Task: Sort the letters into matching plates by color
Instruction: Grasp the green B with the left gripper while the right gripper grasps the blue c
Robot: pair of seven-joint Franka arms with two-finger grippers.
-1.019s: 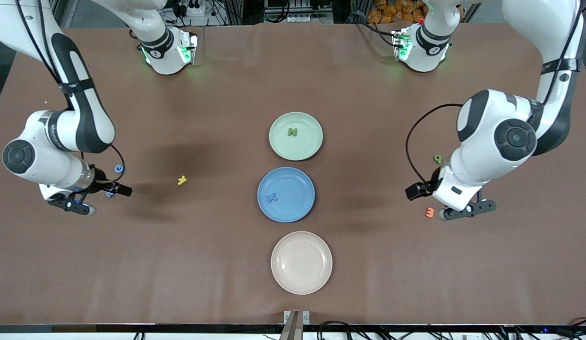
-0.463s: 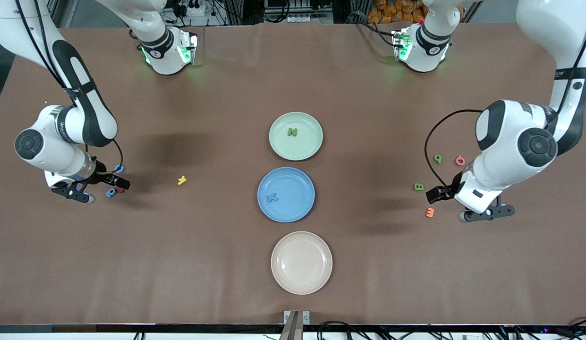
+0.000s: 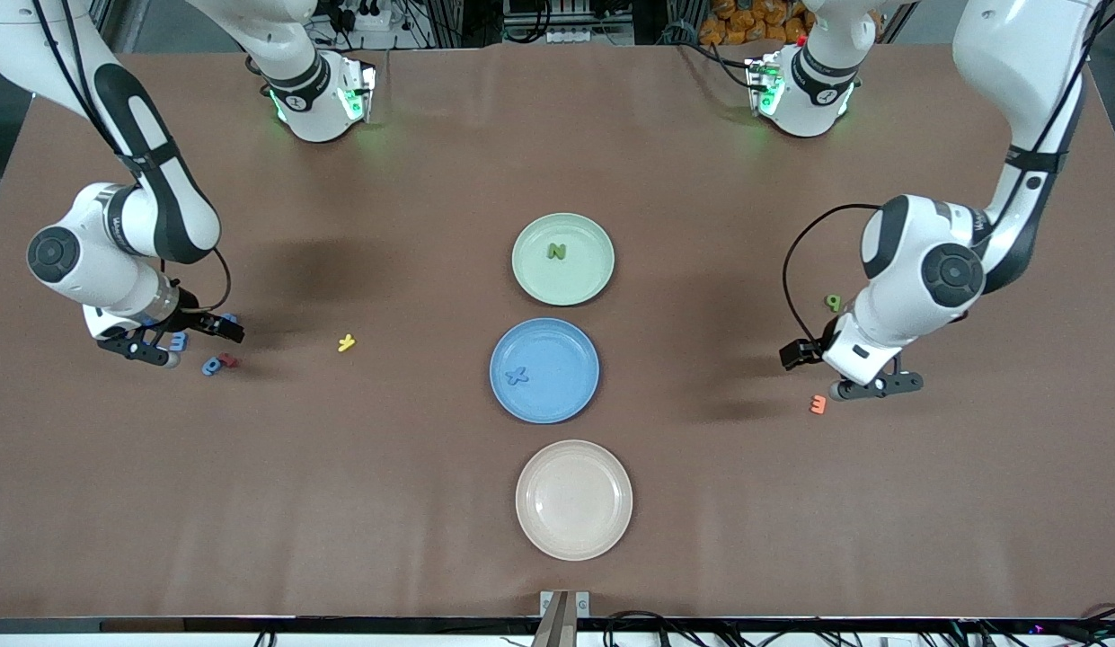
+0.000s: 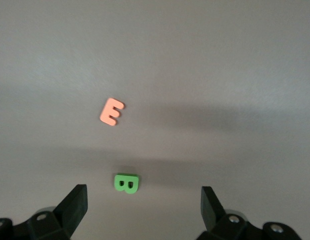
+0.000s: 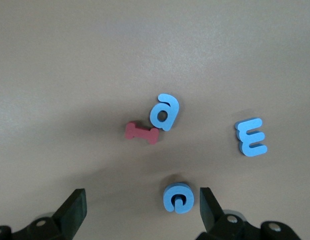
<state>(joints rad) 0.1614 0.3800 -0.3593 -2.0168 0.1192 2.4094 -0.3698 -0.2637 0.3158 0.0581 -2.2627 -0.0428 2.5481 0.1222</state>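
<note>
Presently both arms are over their letter clusters, neither holding anything. The right gripper [image 5: 140,212] hangs with jaws spread wide over a group at the right arm's end of the table: a blue G [image 5: 178,197] between the fingers, a blue a [image 5: 164,112] touching a red I [image 5: 142,133], and a blue E [image 5: 250,136] set apart. The left gripper [image 4: 142,210], likewise spread and empty, is over a green B [image 4: 126,182], with an orange E [image 4: 111,111] near it.

Already sorted: a green N [image 3: 556,252] in the green plate [image 3: 593,235] and a blue X [image 3: 517,376] in the blue plate [image 3: 575,346]. A green 9 [image 3: 832,302] lies on the table at the left arm's end.

Risks, as judged:
- The blue a abuts the red I — a close there could drag or pinch both.
- The G sits off-centre toward one finger; a straight descent may clip it.
- The cream plate [image 3: 611,472] and yellow letter [image 3: 345,342] are distractors.

No brand marks are legible — only the letters themselves.
</note>
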